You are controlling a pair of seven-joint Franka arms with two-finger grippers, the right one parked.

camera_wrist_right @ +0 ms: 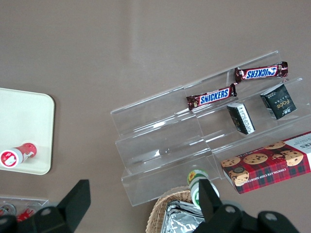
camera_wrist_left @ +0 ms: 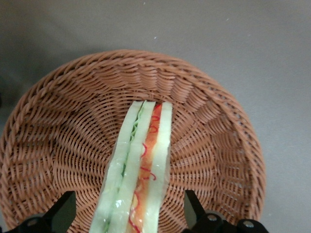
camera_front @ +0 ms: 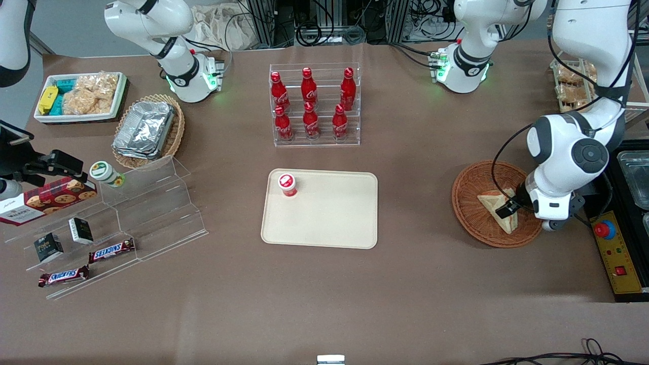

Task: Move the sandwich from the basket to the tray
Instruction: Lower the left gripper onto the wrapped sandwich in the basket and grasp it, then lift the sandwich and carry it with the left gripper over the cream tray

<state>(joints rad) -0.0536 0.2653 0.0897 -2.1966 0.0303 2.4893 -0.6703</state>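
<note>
The sandwich [camera_front: 499, 209], a tan bread wedge, lies in the round reddish-brown wicker basket [camera_front: 469, 208] toward the working arm's end of the table. My left gripper [camera_front: 513, 207] is down in the basket at the sandwich. In the left wrist view the sandwich's cut edge [camera_wrist_left: 138, 167] with red, green and white filling runs between my two black fingers [camera_wrist_left: 60, 212], which stand apart on either side of it with a gap to each. The gripper [camera_wrist_left: 127, 213] is open. The cream-beige tray [camera_front: 329, 223] lies flat at the table's middle.
A small red-capped cup [camera_front: 287, 184] stands on the tray's corner. A clear rack of red cola bottles [camera_front: 314, 104] stands farther from the front camera than the tray. A clear stepped shelf with snack bars [camera_front: 111, 250] is at the parked arm's end. A control box [camera_front: 616, 251] lies beside the basket.
</note>
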